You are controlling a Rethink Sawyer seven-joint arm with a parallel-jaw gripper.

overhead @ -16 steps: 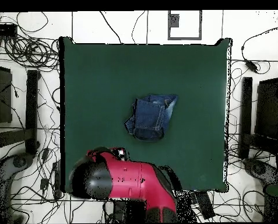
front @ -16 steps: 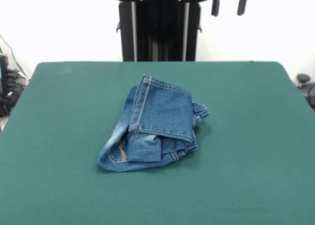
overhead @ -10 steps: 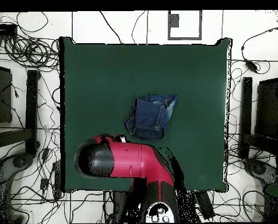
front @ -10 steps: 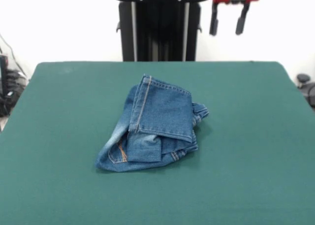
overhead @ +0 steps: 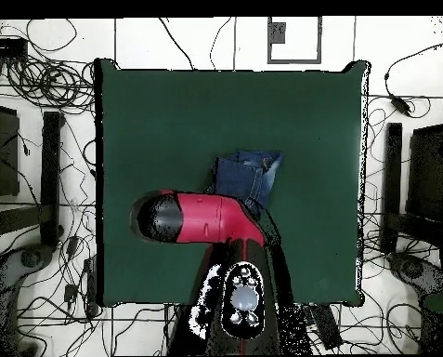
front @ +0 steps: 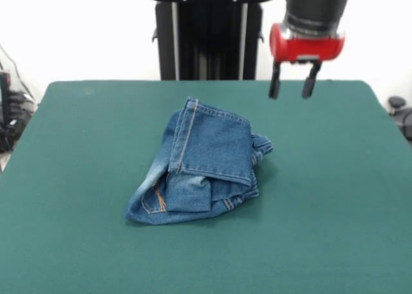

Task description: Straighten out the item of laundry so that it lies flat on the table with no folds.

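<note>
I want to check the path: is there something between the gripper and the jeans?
No. In the front view only bare green table lies between the open gripper and the jeans.

The red and black arm (overhead: 201, 218) reaches out from the robot's base, its wrist pointing straight down. The claw (front: 291, 88) hangs above the far part of the tabletop (front: 77, 178), its two dark fingers (front: 275, 87) spread apart, gripping nothing.
</note>
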